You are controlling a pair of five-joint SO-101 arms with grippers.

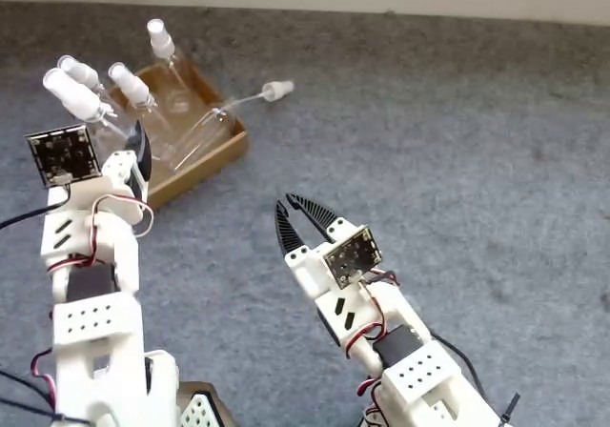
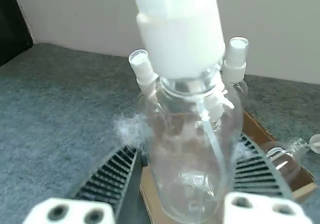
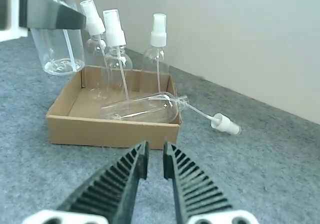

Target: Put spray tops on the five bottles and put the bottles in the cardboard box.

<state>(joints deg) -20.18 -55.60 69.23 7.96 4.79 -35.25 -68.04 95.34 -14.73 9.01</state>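
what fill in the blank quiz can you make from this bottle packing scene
1. ___ bottles stand upright in the cardboard box.
2. In the box another bottle lies on its ___, its spray top off, beside the box.
3. The left pincer is shut on a capped bottle, while the right pincer holds ___.
Missing words: three; side; nothing.
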